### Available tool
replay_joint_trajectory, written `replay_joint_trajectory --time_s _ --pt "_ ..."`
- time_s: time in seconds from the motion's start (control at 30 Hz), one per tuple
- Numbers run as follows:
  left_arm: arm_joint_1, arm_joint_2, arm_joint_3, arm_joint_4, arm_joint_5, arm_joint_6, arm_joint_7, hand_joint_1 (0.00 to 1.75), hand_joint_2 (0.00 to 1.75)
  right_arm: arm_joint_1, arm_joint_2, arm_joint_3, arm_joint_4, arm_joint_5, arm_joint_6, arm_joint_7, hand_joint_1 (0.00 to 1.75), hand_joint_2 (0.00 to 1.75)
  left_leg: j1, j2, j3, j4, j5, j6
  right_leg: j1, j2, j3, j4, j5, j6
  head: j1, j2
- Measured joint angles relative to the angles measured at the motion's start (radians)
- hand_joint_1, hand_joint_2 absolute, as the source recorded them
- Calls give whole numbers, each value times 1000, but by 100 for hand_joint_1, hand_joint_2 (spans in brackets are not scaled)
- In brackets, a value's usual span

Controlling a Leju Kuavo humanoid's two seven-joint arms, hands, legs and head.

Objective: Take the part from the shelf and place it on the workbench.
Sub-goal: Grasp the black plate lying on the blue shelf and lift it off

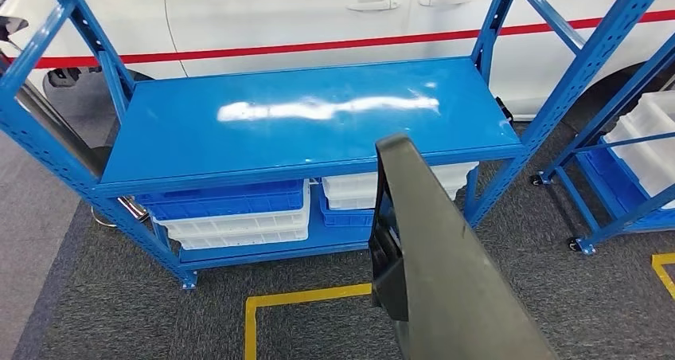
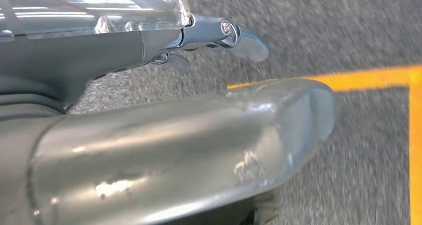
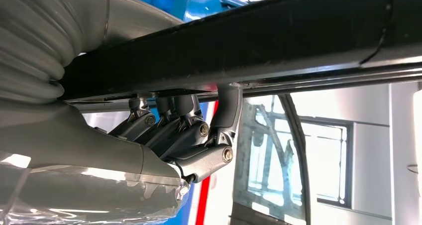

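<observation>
The right hand (image 3: 189, 135) is gripping the long black part (image 1: 434, 248) at five o'clock, rising over the bare, glare-streaked blue workbench (image 1: 310, 117), while the left hand (image 2: 164, 135), fingers apart, is hanging over grey carpet (image 1: 119, 312) with yellow tape (image 1: 294, 300).

Bright, even light; white glare streaks the blue shelf top (image 1: 310, 121); the carpet (image 2: 348, 31) blurs in the left wrist view; windows (image 3: 323, 160) wash out behind.

The right hand (image 3: 184, 135) is held raised, its fingers (image 3: 199, 130) curled around a long dark part (image 1: 430, 248). The left hand (image 2: 164, 135) is seen hanging low, with nothing gripped.
</observation>
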Motion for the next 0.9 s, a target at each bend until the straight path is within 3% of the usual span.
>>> replay_joint_trajectory --time_s 0.03,0.07,0.1,0.13,0.17,0.2,0.23,0.3,0.33,0.43,0.47,0.5,0.6,0.63,0.67,0.7,0.77,0.83,0.9 --pt "0 0 1 0 -1 0 0 0 0 6 -1 -1 -1 -1 -2 0 175 175 0 1 -15 1 10 2 -2 1 -14 61 -49 4 2 0" --pt "0 0 2 0 -2 0 0 0 0 12 -1 -3 -2 -1 -2 0 175 175 -1 2 -30 3 21 2 -3 1 -22 120 -75 7 3 0" --pt "0 0 2 0 -2 -1 0 0 0 17 -2 -4 -2 -1 -3 0 175 175 -1 3 -45 6 31 1 -4 1 -23 160 -79 9 2 0" --pt "-1 0 3 0 -2 -1 -1 0 0 21 -2 -5 -2 -2 -3 0 175 175 -1 4 -61 11 41 -2 -5 1 -7 170 -58 11 3 0" --pt "-1 0 4 0 -3 -1 -1 0 0 24 -3 -6 -2 -3 -3 0 175 175 -1 4 -78 17 50 -4 -6 1 20 155 -27 11 3 0" --pt "-1 0 4 0 -3 -1 -1 0 0 26 -3 -7 -3 -4 -2 1 175 175 0 4 -95 25 57 -7 -8 1 66 103 0 10 3 0" --pt "-2 0 5 0 -5 -1 -1 0 0 27 -3 -8 -4 -6 -1 1 175 175 0 4 -111 33 65 -12 -8 1 119 33 7 9 2 0" --pt "-2 0 7 0 -9 -1 -1 0 0 34 -3 -12 -8 -12 1 1 175 175 -1 1 -130 44 78 -22 -5 4 202 -92 -18 -1 2 0" --pt "-3 0 9 0 -11 -1 -1 0 0 39 -3 -14 -10 -15 3 1 175 175 -3 0 -132 47 84 -28 -2 6 216 -122 -32 -8 1 0" --pt "0 1 14 0 -18 0 0 0 0 57 -1 -24 -15 -23 14 0 175 175 0 -3 -137 49 101 -43 1 7 205 -127 -19 -34 1 0" --pt "1 1 15 0 -20 0 0 0 0 62 1 -29 -15 -25 19 0 175 175 2 -4 -145 57 90 -48 2 5 194 -126 -9 -43 0 0" --pt "3 2 16 0 -24 0 0 0 0 69 5 -34 -16 -27 25 0 175 175 4 -4 -158 81 59 -53 2 4 180 -126 2 -53 -1 0" --pt "4 3 20 -1 -31 -1 0 0 0 86 19 -48 -19 -32 44 -1 175 175 6 -4 -202 247 -92 -59 8 2 133 -125 38 -65 -6 0" --pt "4 3 21 -1 -33 -1 0 0 0 89 22 -52 -19 -32 50 -1 175 175 6 -4 -206 300 -115 -57 12 2 117 -123 49 -67 -6 0" --pt "4 4 23 -1 -35 -1 0 0 0 92 25 -56 -19 -33 54 -1 175 175 4 -5 -195 325 -111 -53 16 2 101 -121 60 -68 -7 0" --pt "4 5 25 -2 -38 -1 0 0 0 95 28 -59 -19 -34 59 -1 175 175 1 -5 -168 318 -89 -47 20 2 86 -117 70 -69 -7 0" --pt "2 9 30 -4 -44 -1 0 0 0 101 36 -64 -19 -38 70 -1 175 175 -11 -5 -70 209 -41 -23 26 2 62 -110 85 -69 -7 0" --pt "-1 14 36 -9 -53 1 -2 0 0 104 43 -69 -19 -49 87 0 175 175 -22 -4 24 68 -46 0 28 3 49 -106 98 -64 -6 0" --pt "-3 17 41 -12 -61 3 -4 0 0 105 47 -74 -18 -70 113 0 175 175 -28 -1 53 5 -62 7 26 3 42 -107 114 -52 -6 0"
